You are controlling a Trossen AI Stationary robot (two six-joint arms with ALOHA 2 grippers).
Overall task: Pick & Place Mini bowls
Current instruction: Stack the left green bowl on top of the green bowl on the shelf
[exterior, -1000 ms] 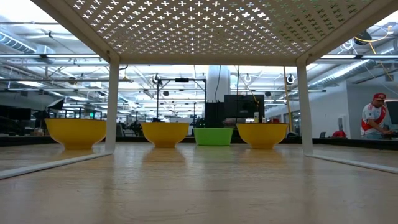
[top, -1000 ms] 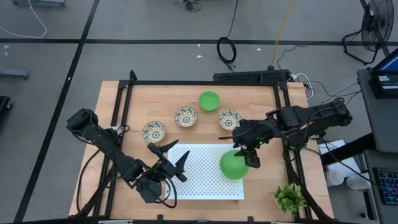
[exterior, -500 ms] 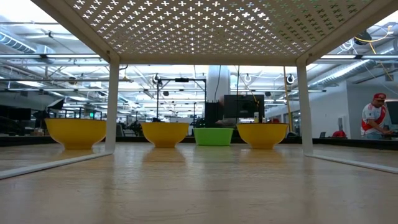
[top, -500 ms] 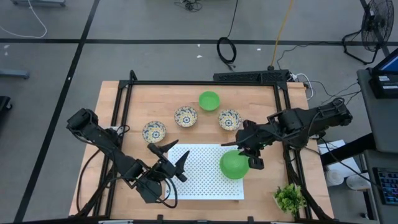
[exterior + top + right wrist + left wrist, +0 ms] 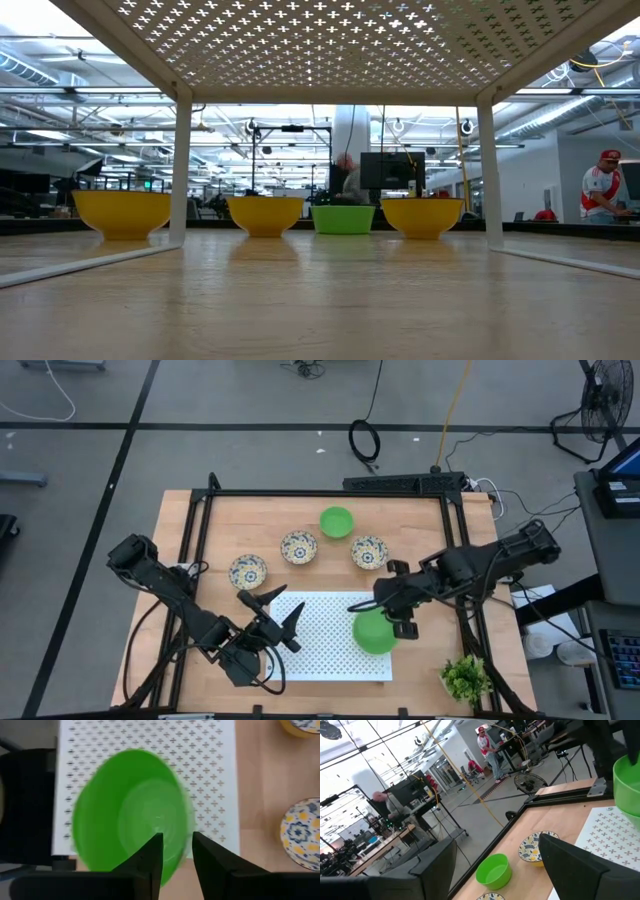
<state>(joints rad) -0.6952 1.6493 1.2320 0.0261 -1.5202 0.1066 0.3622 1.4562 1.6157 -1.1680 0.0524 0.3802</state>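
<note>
You see a white perforated shelf [image 5: 320,630] on the wooden table [image 5: 250,520], inside a black frame [image 5: 330,493]. A small plant [image 5: 466,678] stands at the table's near right corner. On the floor beyond lie a coiled cable [image 5: 364,440] and a fan [image 5: 600,405].

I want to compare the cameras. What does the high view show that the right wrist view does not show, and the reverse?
Only the high view shows the left gripper waiting open over the white perforated shelf, the small green bowl at the back of the table, the plant and the whole wooden table.

Only the right wrist view shows how the right gripper straddles the rim of the large green bowl, one finger inside, one outside.

Both show that bowl, the shelf and two patterned bowls.
</note>
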